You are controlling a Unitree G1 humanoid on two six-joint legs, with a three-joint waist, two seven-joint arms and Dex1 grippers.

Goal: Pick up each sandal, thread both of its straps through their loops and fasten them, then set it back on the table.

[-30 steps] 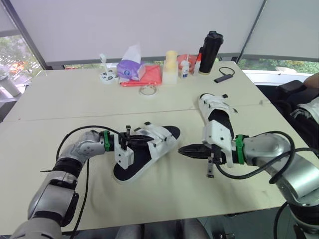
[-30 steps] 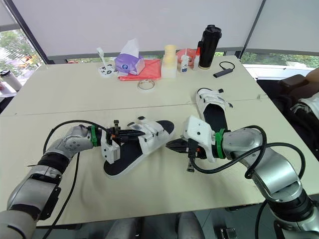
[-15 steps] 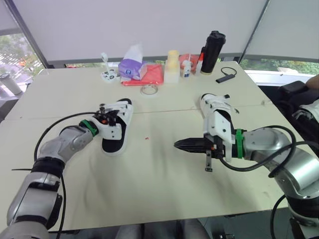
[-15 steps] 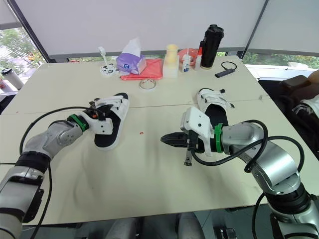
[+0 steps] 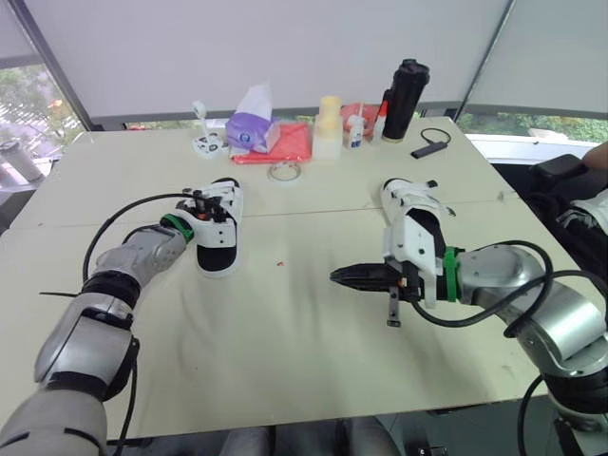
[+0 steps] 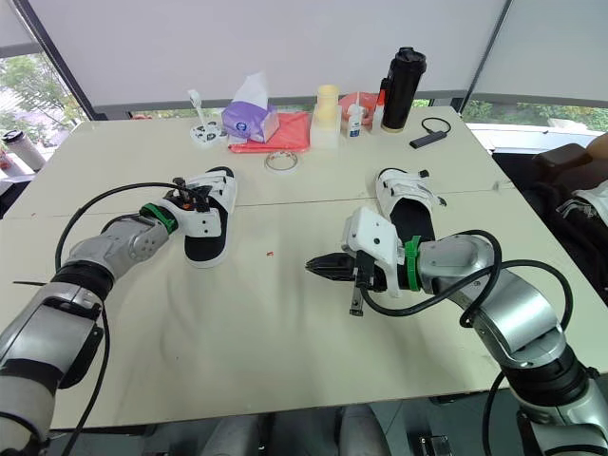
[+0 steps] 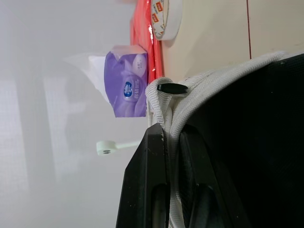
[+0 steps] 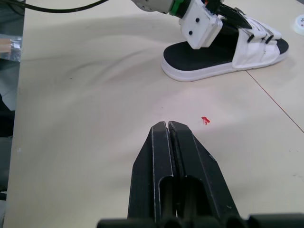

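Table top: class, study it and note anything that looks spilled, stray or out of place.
One small red speck lies on the bare table, between the left sandal and the right gripper. It matches nothing near it. Whether it is a stain or a scrap cannot be told.

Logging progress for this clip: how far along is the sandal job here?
Looks done: the right sandal lies flat on the table, straps across it; whether fastened is unclear. In hand: the left hand is shut on the white strap edge of the left sandal, which sits on the table, both straps lying across. The right hand is shut and empty. Left: probably releasing it.
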